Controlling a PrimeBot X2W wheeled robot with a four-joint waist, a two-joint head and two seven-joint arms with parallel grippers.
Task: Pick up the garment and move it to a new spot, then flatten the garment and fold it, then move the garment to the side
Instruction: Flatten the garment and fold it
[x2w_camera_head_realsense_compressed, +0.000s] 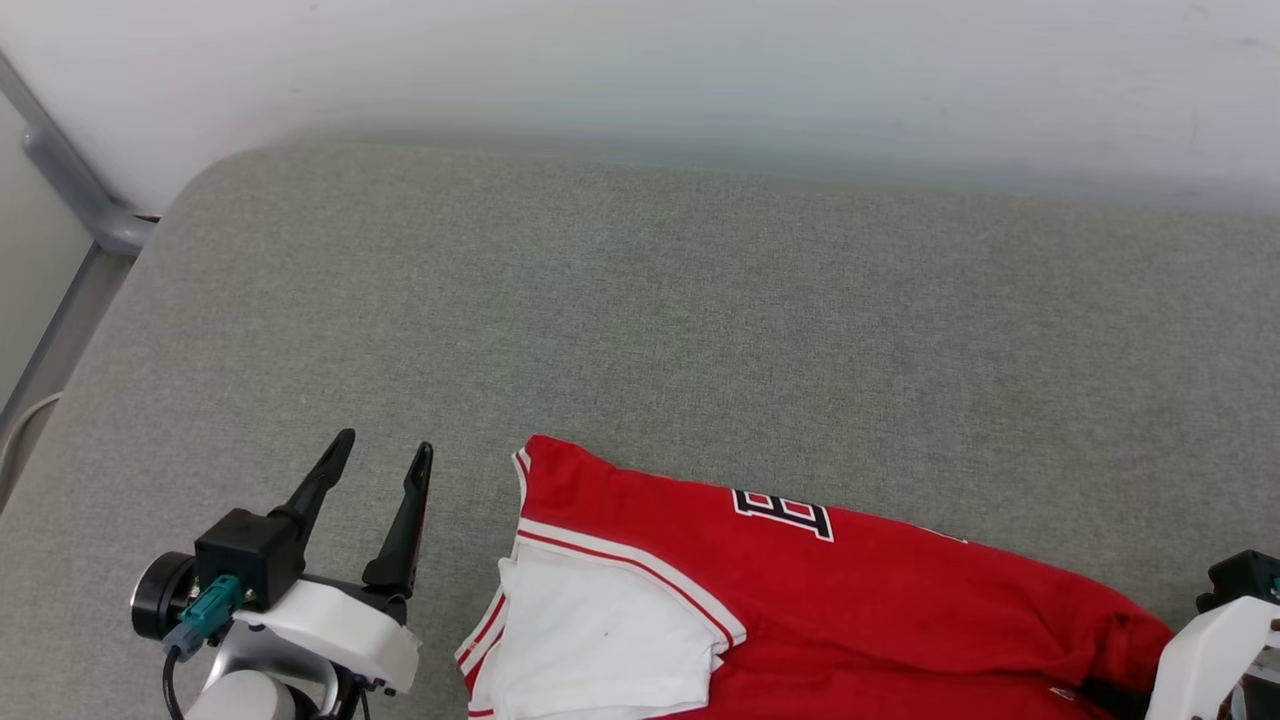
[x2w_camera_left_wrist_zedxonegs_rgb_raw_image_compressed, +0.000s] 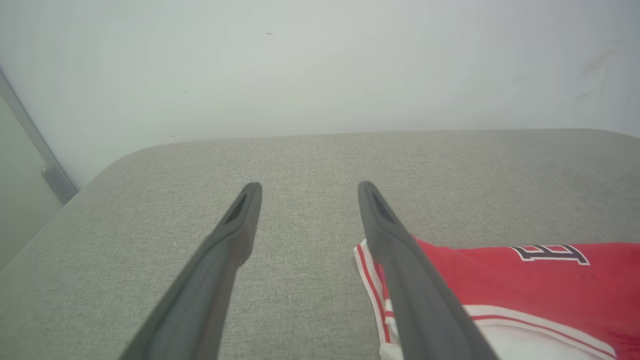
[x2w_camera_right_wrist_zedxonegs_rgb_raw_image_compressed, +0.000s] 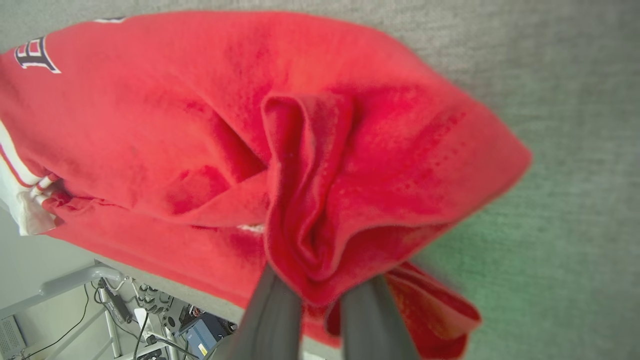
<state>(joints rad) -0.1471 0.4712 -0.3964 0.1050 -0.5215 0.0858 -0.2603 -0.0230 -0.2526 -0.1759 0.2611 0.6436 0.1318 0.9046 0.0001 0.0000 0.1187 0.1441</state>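
While the left hand (x2w_camera_head_realsense_compressed: 386, 441) gapes empty, the right hand (x2w_camera_right_wrist_zedxonegs_rgb_raw_image_compressed: 320, 300) pinches the garment (x2w_camera_head_realsense_compressed: 900, 590) (bunched red fold).

A wide cushion covered in pale grey woven fabric (x2w_camera_head_realsense_compressed: 700, 300) has a rounded far-left corner and meets a plain white wall (x2w_camera_head_realsense_compressed: 640, 70) behind it. A grey metal tube (x2w_camera_head_realsense_compressed: 70, 180) runs diagonally beside that corner. Past the cushion's near edge, the right wrist view shows a white metal frame (x2w_camera_right_wrist_zedxonegs_rgb_raw_image_compressed: 70, 280), dark cables (x2w_camera_right_wrist_zedxonegs_rgb_raw_image_compressed: 112, 305) and a small blue-grey box (x2w_camera_right_wrist_zedxonegs_rgb_raw_image_compressed: 205, 336).
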